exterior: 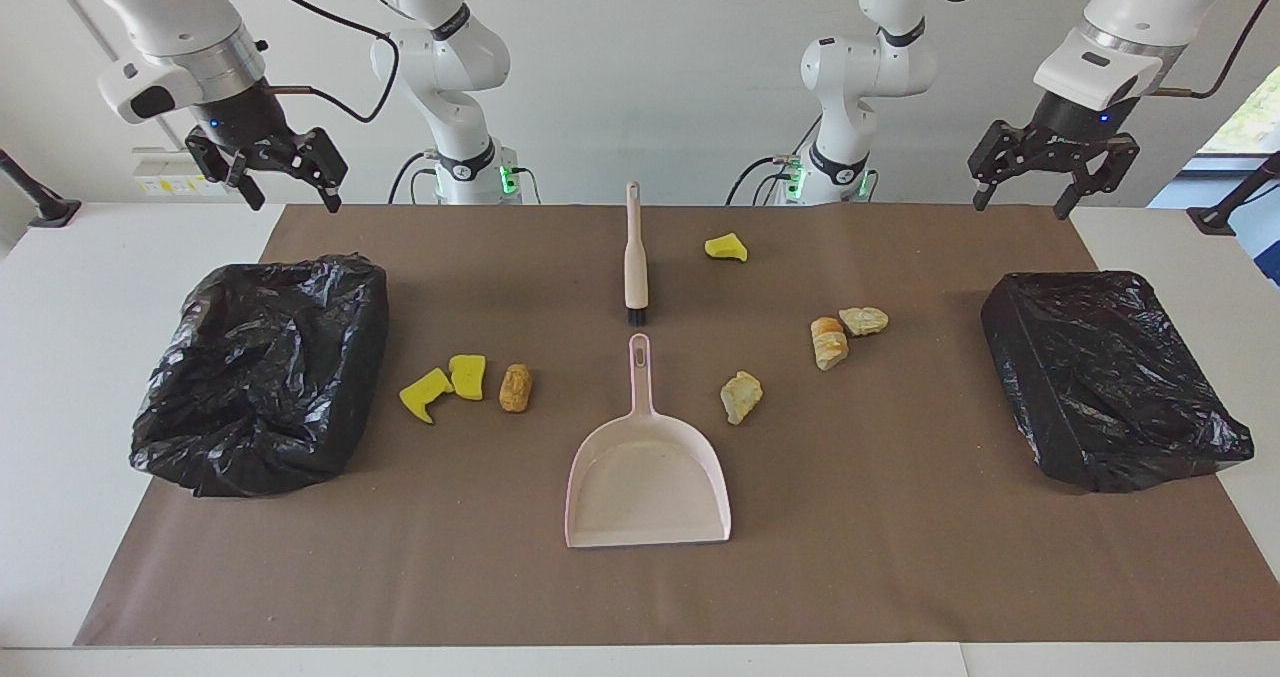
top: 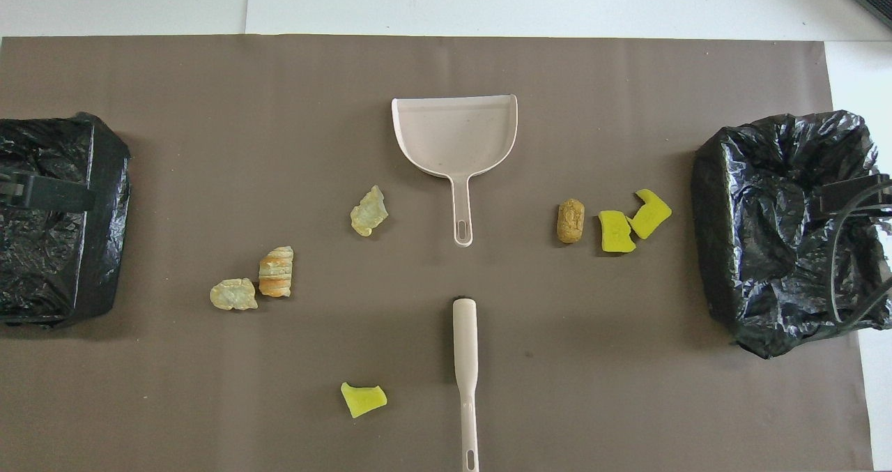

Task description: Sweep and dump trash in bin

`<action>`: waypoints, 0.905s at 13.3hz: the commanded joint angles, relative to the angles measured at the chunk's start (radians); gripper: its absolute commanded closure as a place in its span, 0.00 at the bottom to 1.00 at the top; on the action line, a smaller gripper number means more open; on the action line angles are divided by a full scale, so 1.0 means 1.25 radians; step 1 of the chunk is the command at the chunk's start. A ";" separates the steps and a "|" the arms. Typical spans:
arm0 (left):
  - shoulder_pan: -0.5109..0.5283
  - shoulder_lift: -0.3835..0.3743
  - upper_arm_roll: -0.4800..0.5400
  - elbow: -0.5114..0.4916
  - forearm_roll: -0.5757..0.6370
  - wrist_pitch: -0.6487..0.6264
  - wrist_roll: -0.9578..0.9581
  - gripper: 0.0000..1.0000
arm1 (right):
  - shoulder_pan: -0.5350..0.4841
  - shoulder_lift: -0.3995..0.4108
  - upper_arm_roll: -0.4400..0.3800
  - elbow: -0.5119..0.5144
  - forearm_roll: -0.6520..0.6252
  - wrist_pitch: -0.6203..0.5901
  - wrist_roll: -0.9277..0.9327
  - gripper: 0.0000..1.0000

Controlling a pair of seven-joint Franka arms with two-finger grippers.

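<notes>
Trash: seven loose chunks lie scattered on the brown mat, none collected yet. Two bright yellow sponge pieces (exterior: 445, 385) and a brown rock-like lump (exterior: 516, 387) lie beside the open black-lined bin (exterior: 262, 369); a third yellow sponge chunk (exterior: 726, 247) and three pale tan lumps (exterior: 828, 341) lie toward the left arm's end.
Tools: the pinkish plastic dustpan (exterior: 648, 481) and beige-handled brush (exterior: 635, 257) lie in line at mid-tabletop, handles reachable by either arm.
Second bin: a black-bagged bin (exterior: 1108, 377) at the left arm's end.
Left end effector (exterior: 1052, 167): raised, fingers spread, holding nothing, moving slowly.
Right end effector (exterior: 268, 165): likewise spread and empty.
</notes>
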 commanded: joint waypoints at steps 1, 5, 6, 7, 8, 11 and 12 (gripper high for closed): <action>-0.024 -0.015 0.008 -0.008 -0.006 -0.009 -0.006 0.00 | -0.006 -0.021 0.003 -0.027 -0.006 0.021 -0.007 0.00; -0.036 -0.015 0.008 -0.006 -0.008 -0.004 -0.006 0.00 | -0.006 -0.021 0.003 -0.027 -0.006 0.021 -0.007 0.00; -0.038 -0.012 0.008 -0.002 -0.009 -0.004 -0.006 0.00 | -0.006 -0.021 0.003 -0.027 -0.006 0.021 -0.007 0.00; -0.038 -0.010 0.007 0.001 -0.011 -0.003 -0.005 0.00 | -0.006 -0.021 0.003 -0.027 -0.006 0.021 -0.007 0.00; -0.040 -0.011 0.006 0.000 -0.011 -0.003 -0.005 0.00 | -0.006 -0.021 0.003 -0.027 -0.006 0.021 -0.007 0.00; -0.056 -0.012 -0.003 -0.001 -0.012 -0.002 -0.006 0.00 | -0.009 -0.019 0.002 -0.026 -0.008 0.016 -0.006 0.00; -0.073 -0.016 -0.008 -0.006 -0.012 -0.005 -0.006 0.00 | -0.009 -0.019 0.002 -0.026 -0.008 0.012 -0.006 0.00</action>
